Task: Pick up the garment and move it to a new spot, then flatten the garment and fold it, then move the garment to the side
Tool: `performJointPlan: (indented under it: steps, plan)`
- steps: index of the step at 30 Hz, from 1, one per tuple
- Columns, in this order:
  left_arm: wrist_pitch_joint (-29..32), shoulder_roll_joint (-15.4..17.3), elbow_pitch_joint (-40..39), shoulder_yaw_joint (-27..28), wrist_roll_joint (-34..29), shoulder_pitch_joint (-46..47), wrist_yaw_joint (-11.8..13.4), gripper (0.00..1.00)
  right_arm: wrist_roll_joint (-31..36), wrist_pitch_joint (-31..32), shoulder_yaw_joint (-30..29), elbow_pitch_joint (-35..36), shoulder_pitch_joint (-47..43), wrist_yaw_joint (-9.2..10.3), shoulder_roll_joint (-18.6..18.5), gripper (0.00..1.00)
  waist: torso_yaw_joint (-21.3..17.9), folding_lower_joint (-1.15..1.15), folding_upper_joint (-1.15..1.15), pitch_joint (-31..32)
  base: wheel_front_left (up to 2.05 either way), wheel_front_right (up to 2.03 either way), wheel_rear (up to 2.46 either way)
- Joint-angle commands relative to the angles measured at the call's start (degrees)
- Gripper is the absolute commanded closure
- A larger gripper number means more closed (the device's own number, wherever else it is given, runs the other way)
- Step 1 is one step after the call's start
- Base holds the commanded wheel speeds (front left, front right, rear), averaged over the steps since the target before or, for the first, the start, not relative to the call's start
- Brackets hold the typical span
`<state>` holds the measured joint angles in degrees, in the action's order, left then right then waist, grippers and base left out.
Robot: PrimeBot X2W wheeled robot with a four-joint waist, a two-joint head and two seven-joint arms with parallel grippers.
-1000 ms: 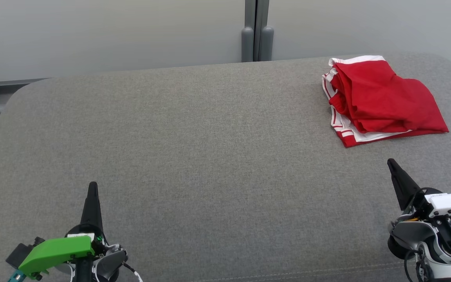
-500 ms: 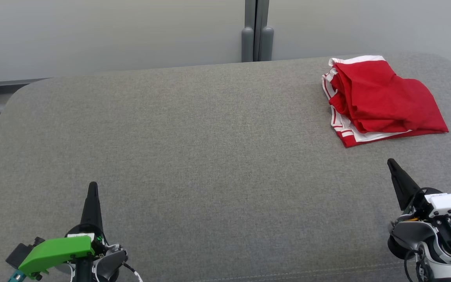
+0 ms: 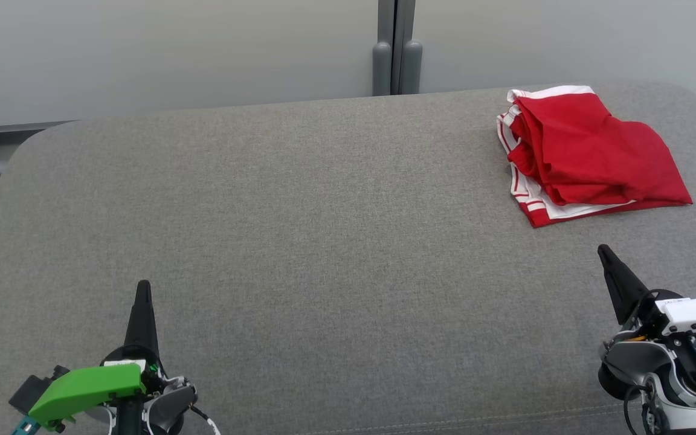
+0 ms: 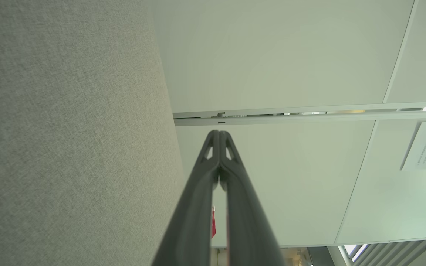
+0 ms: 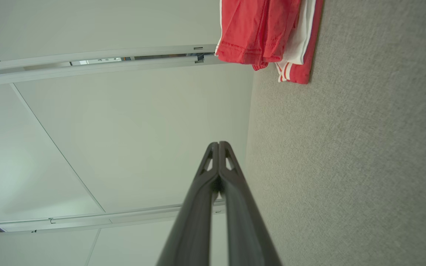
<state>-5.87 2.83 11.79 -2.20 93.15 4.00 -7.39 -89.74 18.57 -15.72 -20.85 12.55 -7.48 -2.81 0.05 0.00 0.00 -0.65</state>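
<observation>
Head view: red-and-white garment (image 3: 589, 157) lies loosely folded at the far right of the grey table (image 3: 324, 241), close to its edge. Left gripper (image 3: 142, 287) and right gripper (image 3: 603, 251) are both closed and empty at the near side (well apart from the cloth). Risk: a shallow pinch catches only the top layer, and the folds spill open.

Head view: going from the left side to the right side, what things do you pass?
left gripper → grey posts → red garment
</observation>
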Motion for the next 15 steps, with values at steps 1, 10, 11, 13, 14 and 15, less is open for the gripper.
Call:
performJointPlan:
  steps: [1, 10, 11, 13, 14, 15]
  plan:
    - [0.1, 0.1, 0.0, -0.1, 0.2, 0.6, -0.3, 1.00, -0.2, 0.3, 0.0, 0.0, 0.5, -0.02, -0.1, 1.00, 0.0, 0.00, 0.00, 0.0, 0.00, 0.00, 0.00]
    - [0.1, 0.1, 0.0, -0.1, 0.2, 0.6, -0.3, 1.00, -0.2, 0.3, 0.0, 0.0, 0.5, -0.02, -0.1, 1.00, 0.0, 0.00, 0.00, 0.0, 0.00, 0.00, 0.00]
    - [0.1, 0.1, 0.0, -0.1, 0.2, 0.6, -0.3, 1.00, -0.2, 0.3, 0.0, 0.0, 0.5, -0.02, -0.1, 1.00, 0.0, 0.00, 0.00, 0.0, 0.00, 0.00, 0.00]
    - [0.1, 0.1, 0.0, -0.1, 0.2, 0.6, -0.3, 1.00, -0.2, 0.3, 0.0, 0.0, 0.5, -0.02, -0.1, 1.00, 0.0, 0.00, 0.00, 0.0, 0.00, 0.00, 0.00]
    - [0.1, 0.1, 0.0, -0.1, 0.2, 0.6, -0.3, 1.00, -0.2, 0.3, 0.0, 0.0, 0.5, -0.02, -0.1, 1.00, 0.0, 0.00, 0.00, 0.0, 0.00, 0.00, 0.00]
    - [0.1, 0.1, 0.0, -0.1, 0.2, 0.6, -0.3, 1.00, -0.2, 0.3, 0.0, 0.0, 0.5, -0.02, -0.1, 1.00, 0.0, 0.00, 0.00, 0.0, 0.00, 0.00, 0.00]
